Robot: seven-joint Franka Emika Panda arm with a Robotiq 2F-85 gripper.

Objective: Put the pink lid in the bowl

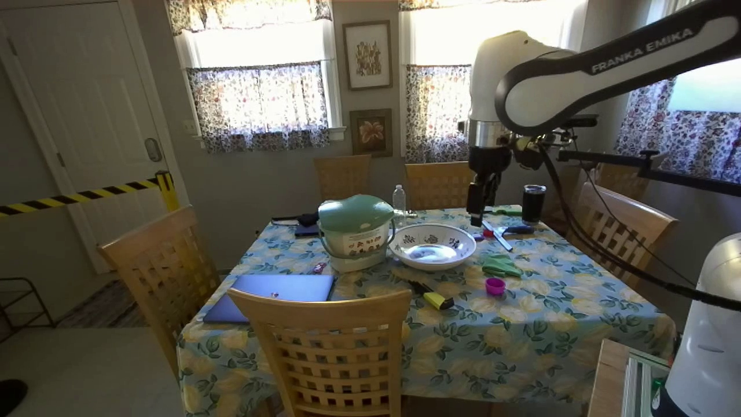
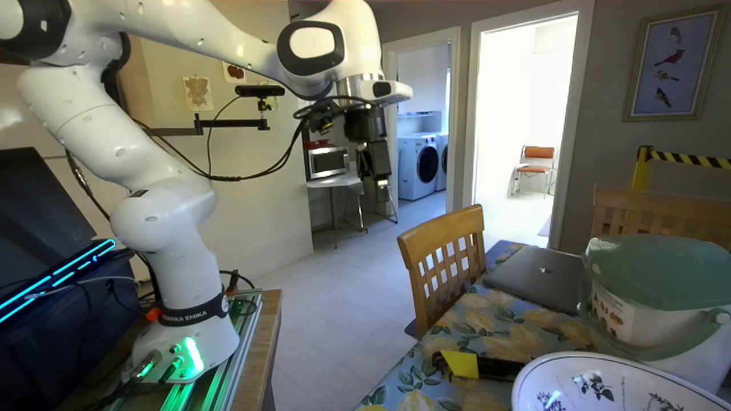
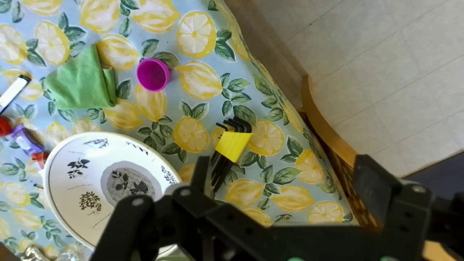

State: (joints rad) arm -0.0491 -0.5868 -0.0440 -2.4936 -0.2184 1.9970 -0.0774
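Note:
The pink lid (image 1: 495, 286) is a small magenta cup-like cap lying on the tablecloth, hollow side up. It also shows in the wrist view (image 3: 153, 75), up and left of the fingers, and is out of view in an exterior view. The white bowl (image 1: 431, 264) stands behind the lid with dark plant prints inside. It also shows in the wrist view (image 3: 59, 174), partly hidden by a finger, and its edge in an exterior view (image 2: 542, 377). My gripper (image 3: 286, 177) is open and empty, high above the table. It also shows in both exterior views (image 1: 476, 220) (image 2: 381, 191).
A green cloth (image 3: 85, 81) lies close to the lid. A yellow hex-key set (image 3: 233, 145) lies beside the bowl. A green-lidded pot (image 1: 356, 231) touches or nearly touches the bowl. A laptop (image 1: 283, 286), bottle (image 1: 399, 202), tumbler (image 1: 533, 204) and chairs (image 1: 324, 324) surround.

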